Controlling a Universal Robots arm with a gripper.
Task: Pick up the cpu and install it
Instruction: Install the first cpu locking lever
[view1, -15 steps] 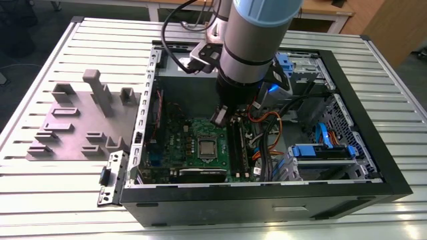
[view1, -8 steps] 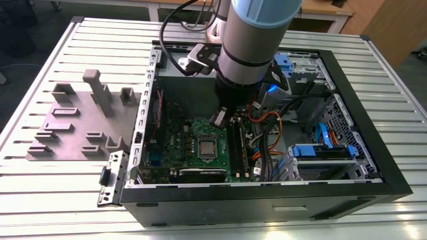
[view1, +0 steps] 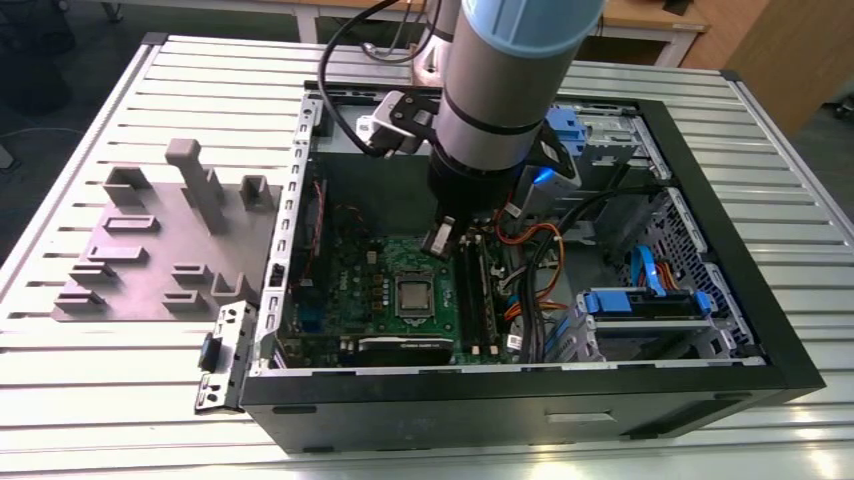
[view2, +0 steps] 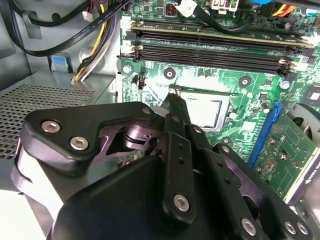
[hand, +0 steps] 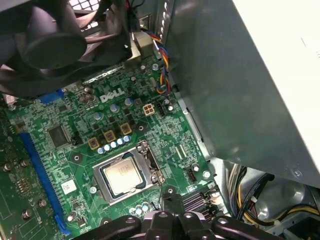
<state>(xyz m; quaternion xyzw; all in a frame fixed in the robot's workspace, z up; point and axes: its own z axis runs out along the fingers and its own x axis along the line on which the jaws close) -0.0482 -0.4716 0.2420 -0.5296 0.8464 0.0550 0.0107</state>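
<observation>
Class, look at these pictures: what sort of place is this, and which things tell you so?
Probably a robotics lab or workshop bench: an open computer case lies on a slotted aluminium table, a robot arm reaches into it, and a grey fixture block sits beside it.

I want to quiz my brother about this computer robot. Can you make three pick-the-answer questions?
1. Where is the cpu?
A. seated on the motherboard
B. on the grey tray outside
C. pinched in the tool

2. What colour is the motherboard?
A. red
B. green
C. white

3. How is the computer case?
A. shut with its side panel on
B. upside down
C. lying with its side open

Answers:
1 A, the silver square sits in the socket frame in the first wrist view.
2 B, the board is green in both wrist views.
3 C, the exterior view looks straight down at the cables and board inside.
</observation>
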